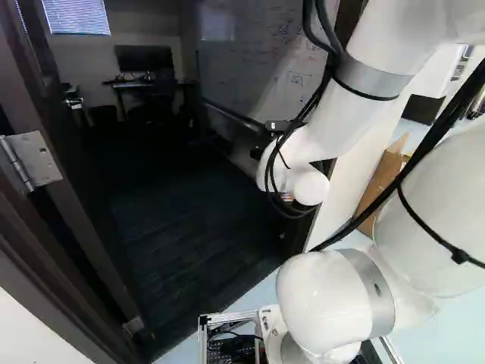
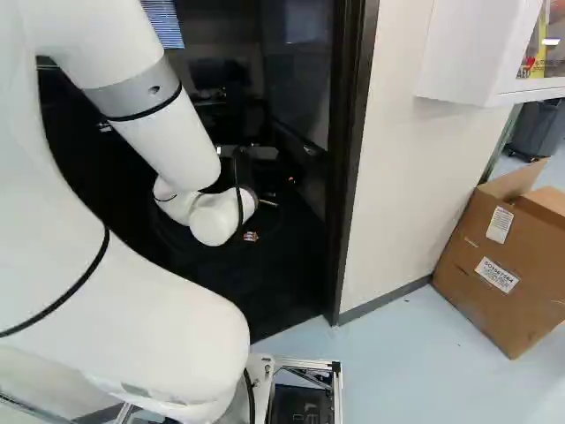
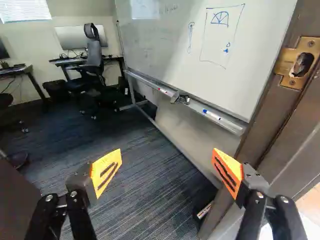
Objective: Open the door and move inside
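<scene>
Dim carpet and a pale back wall fill the room beyond the doorway. Our end effector reaches out toward it with its fingers spread wide and nothing between them. Just beside it, on its right, is the jamb with its strike plate; a small swing that way, or a base turn taken too early, could knock a finger on that edge. Ahead and to its right is the whiteboard, its tray jutting out where we could catch it as we drive in. To its left and nearer us we judge the door to be open, hanging by its hinge. If we steer wide of the jamb, we might brush that door or drag it round against the arm. Looped cables behind the end effector could snag on the frame. Behind and below it, our base seems lined up close to the right jamb, so driving straight on risks clipping its corner; we would centre first, then creep in.
</scene>
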Controlling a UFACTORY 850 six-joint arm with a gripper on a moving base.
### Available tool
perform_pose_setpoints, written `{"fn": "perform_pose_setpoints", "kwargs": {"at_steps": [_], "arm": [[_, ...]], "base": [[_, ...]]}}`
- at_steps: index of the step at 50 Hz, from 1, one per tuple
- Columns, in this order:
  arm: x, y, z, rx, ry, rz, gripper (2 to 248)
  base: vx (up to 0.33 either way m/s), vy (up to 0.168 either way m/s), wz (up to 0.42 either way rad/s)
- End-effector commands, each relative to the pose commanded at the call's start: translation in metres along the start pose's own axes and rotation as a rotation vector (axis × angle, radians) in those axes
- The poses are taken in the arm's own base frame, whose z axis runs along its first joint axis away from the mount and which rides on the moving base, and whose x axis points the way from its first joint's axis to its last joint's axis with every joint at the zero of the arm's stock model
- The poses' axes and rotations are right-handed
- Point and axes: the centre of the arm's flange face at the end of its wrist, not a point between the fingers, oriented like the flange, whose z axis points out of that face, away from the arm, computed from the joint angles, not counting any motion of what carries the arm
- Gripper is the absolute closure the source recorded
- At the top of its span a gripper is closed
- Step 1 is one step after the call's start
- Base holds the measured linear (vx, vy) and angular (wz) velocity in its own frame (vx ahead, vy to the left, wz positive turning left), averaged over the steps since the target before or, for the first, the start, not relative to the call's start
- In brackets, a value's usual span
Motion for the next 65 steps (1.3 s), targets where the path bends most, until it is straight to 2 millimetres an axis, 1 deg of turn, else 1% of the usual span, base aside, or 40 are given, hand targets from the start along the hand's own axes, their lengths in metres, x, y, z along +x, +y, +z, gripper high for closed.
{"fn": "perform_pose_setpoints", "kwargs": {"at_steps": [13,42,65], "arm": [[0.0,-0.0022,0.0,0.036,0.0,-0.028,3],[0.0,-0.0023,0.0,0.037,0.0,-0.03,3],[0.0,-0.0023,0.0,0.037,0.0,-0.03,3]], "base": [[0.0,0.0,0.0],[0.0,-0.004,-0.004],[0.0,0.017,0.102]]}}
